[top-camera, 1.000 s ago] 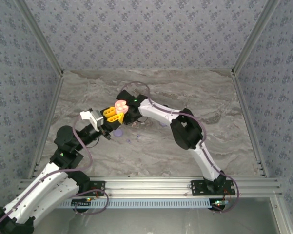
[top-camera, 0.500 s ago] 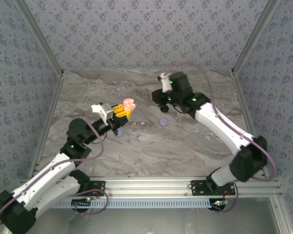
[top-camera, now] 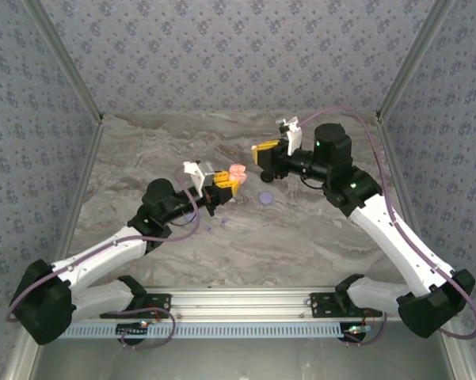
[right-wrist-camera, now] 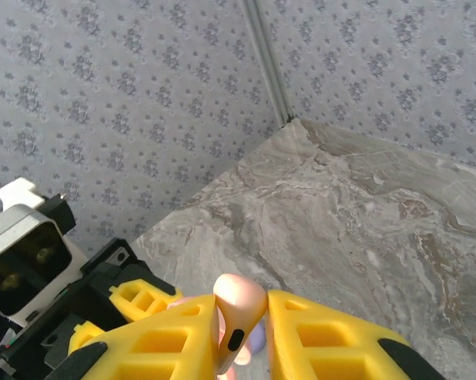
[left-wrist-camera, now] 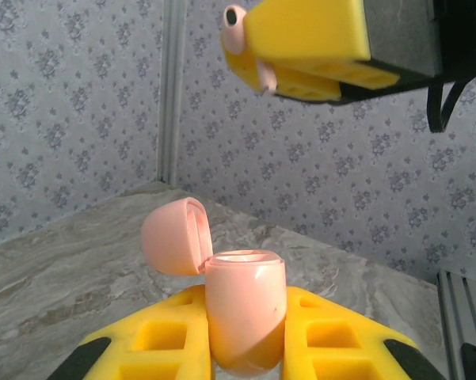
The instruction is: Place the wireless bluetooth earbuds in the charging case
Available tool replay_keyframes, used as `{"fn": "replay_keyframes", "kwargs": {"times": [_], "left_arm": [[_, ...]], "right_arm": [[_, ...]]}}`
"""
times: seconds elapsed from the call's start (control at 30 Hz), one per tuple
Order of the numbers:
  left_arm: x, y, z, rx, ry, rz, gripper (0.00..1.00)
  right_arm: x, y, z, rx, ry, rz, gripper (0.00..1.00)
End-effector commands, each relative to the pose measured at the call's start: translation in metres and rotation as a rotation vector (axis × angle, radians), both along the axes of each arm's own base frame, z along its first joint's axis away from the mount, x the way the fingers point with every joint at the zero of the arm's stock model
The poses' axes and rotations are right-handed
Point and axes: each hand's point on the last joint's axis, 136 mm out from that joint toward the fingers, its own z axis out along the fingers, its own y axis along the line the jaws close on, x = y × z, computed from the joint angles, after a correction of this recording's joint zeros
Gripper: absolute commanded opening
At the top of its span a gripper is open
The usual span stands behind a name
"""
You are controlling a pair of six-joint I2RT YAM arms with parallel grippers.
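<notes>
Right end effector: closed on one pink earbud. Left end effector: closed on the charging case, upright, lid open. I judge the earbud sits above the case, apart.

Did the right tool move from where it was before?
Yes. The right tool, shut on a pink earbud, went right and farther back, toward the frame's back-right corner post.
</notes>
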Motion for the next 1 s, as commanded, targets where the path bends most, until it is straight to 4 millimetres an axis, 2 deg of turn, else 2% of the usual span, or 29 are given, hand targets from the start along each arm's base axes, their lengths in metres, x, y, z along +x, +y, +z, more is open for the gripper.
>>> {"fn": "replay_keyframes", "kwargs": {"times": [0.0, 0.1, 0.17, 0.4, 0.97], "left_arm": [[-0.008, -0.006, 0.04, -0.083, -0.096, -0.041, 0.0], [-0.008, -0.01, 0.04, -0.093, -0.093, -0.049, 0.0], [-0.008, -0.012, 0.04, -0.096, -0.089, -0.053, 0.0], [-0.006, -0.011, 0.045, -0.119, -0.087, -0.039, 0.0], [-0.005, -0.011, 0.047, -0.127, -0.084, -0.037, 0.0]], "right_arm": [[-0.01, 0.008, 0.002, -0.015, -0.055, 0.04, 0.23], [-0.011, 0.013, 0.003, -0.014, -0.076, 0.047, 0.23], [-0.012, 0.016, -0.01, -0.022, -0.062, 0.054, 0.24], [-0.015, 0.019, -0.019, -0.026, -0.052, 0.064, 0.24], [-0.02, 0.028, -0.025, -0.019, -0.04, 0.102, 0.24]]}}
